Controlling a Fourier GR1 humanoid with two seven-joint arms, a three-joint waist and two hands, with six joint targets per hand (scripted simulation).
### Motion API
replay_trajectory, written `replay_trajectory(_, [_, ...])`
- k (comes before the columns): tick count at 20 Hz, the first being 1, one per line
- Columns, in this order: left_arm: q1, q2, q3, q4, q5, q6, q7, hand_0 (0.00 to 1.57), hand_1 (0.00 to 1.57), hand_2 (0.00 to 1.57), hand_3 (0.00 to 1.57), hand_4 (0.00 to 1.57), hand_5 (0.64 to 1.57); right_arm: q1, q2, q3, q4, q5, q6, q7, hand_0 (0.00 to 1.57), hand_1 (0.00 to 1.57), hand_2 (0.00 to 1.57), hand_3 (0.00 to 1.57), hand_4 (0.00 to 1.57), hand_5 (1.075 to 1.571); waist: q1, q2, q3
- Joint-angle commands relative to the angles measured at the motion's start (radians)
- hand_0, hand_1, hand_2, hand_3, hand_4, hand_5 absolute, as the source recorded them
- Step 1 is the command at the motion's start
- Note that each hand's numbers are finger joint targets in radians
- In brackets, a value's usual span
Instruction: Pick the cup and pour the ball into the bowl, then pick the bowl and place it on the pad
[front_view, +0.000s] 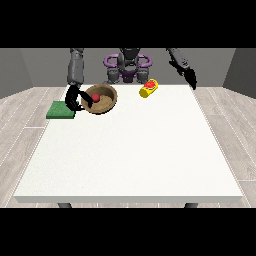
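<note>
Gripping bowl (101, 99) rim, hand at the view's left (74, 99) beside pad (61, 110); ball (95, 97) inside; cup (148, 88) tipped; other hand (190, 78) unclear.

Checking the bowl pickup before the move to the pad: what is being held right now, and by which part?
The hand at the view's left grips the brown bowl at its left rim. The other hand holds nothing.

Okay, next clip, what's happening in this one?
The hand at the view's left is at the rim of the brown wooden bowl, which is tilted and holds the small red ball. The flat green pad lies just beside it, with the bowl not on it yet. The yellow cup lies on its side on the white table, already emptied. The hand at the view's right hangs free, holding nothing.
</note>
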Motion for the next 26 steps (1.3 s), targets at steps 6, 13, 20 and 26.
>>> replay_trajectory(6, [0.071, -0.006, 0.049, 0.121, 0.015, 0.038, 0.025, 0.00, 0.00, 0.00, 0.00, 0.00, 0.729, -0.129, -0.336, 0.165, -0.139, 0.169, 0.328, 0.307, 1.57, 1.57, 1.57, 1.57, 1.57, 1.571, -0.155, -0.189, 0.0158])
replay_trajectory(13, [0.070, 0.035, 0.104, 0.157, 0.031, 0.100, -0.090, 0.00, 0.00, 0.00, 0.00, 0.00, 0.720, -0.296, -0.355, 0.129, -0.226, 0.208, 0.466, 0.386, 1.57, 1.57, 1.57, 1.57, 1.57, 1.555, -0.215, -0.081, 0.0194])
replay_trajectory(20, [0.068, 0.184, 0.227, 0.151, 0.148, -0.021, -0.242, 0.00, 0.00, 0.00, 0.00, 0.00, 0.761, -0.193, -0.387, 0.003, -0.081, 0.229, 0.263, 0.145, 1.57, 1.57, 1.57, 1.49, 1.53, 1.570, -0.213, 0.109, 0.0208])
replay_trajectory(26, [0.044, 0.293, 0.299, 0.080, 0.261, -0.175, -0.247, 0.00, 0.00, 0.00, 0.00, 0.88, 1.175, -0.179, -0.346, -0.106, 0.075, 0.193, 0.120, 0.001, 1.57, 1.57, 1.57, 1.57, 1.40, 1.562, -0.143, 0.227, 0.0230])
